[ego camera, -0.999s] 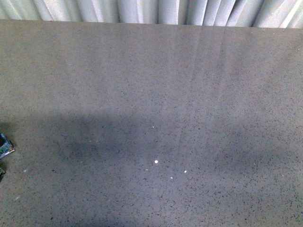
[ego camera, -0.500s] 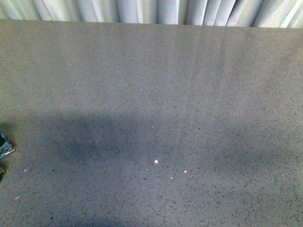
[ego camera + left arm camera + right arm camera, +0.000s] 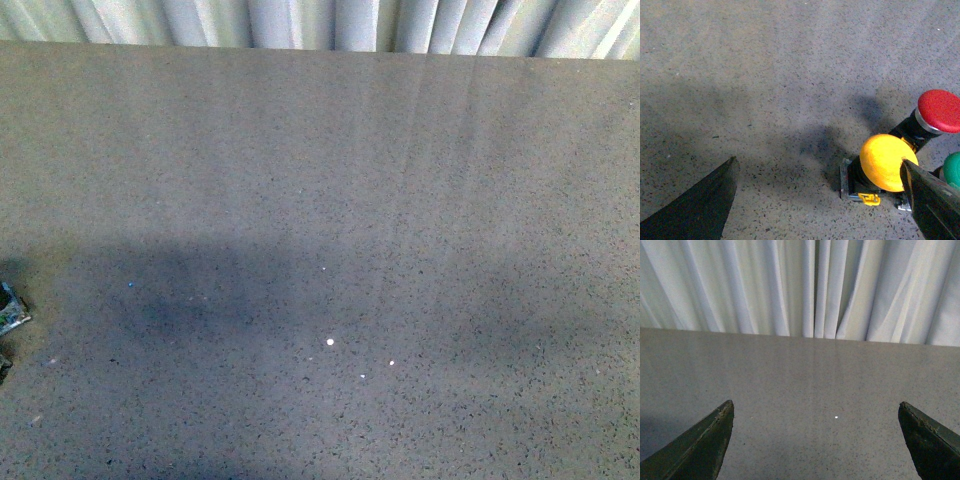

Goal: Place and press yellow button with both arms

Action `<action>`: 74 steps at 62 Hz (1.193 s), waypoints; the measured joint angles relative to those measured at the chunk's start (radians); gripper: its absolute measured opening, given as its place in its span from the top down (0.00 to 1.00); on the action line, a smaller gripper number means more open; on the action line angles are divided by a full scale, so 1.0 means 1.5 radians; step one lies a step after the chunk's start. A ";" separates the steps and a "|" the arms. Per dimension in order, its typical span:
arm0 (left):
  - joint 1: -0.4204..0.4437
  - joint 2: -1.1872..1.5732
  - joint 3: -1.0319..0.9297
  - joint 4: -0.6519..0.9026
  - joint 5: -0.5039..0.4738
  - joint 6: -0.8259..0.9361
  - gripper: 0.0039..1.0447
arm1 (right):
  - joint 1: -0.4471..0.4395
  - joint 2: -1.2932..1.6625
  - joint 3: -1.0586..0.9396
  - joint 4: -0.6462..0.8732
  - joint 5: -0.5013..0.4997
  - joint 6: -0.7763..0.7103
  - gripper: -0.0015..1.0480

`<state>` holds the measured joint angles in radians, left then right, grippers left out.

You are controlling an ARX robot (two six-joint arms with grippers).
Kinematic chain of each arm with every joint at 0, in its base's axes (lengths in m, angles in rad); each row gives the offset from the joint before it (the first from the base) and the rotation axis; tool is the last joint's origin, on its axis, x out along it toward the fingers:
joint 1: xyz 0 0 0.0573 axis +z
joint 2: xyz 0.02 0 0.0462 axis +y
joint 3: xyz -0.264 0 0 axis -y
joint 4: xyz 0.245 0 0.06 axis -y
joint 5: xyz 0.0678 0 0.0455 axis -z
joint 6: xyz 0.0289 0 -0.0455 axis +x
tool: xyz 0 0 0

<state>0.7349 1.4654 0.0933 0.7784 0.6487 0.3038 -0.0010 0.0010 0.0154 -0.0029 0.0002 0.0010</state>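
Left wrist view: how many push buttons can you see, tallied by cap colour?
yellow button: 1
red button: 1
green button, cut off by the picture's edge: 1
Total: 3

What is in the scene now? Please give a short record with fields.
surface: speckled grey table
backdrop: white pleated curtain
target: yellow domed push button, standing on the table
neighbours: red domed button and green domed button, close beside the yellow one
left fingers: open, one tip near the yellow cap, nothing gripped
right fingers: open, empty, above the table
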 joint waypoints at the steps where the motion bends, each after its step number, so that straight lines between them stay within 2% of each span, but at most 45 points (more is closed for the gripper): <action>1: 0.002 0.007 -0.002 0.006 0.003 0.003 0.09 | 0.000 0.000 0.000 0.000 0.000 0.000 0.09; 42: 0.022 0.174 -0.002 0.124 0.034 0.083 0.09 | 0.000 0.000 0.000 0.000 0.000 0.000 0.09; 74: -0.021 0.236 0.009 0.194 0.013 0.072 0.09 | 0.000 0.000 0.000 0.000 0.000 0.000 0.09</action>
<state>0.7036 1.8191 0.1062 1.0695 0.6689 0.4126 -0.0010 0.0010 0.0151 -0.0029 0.0002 0.0013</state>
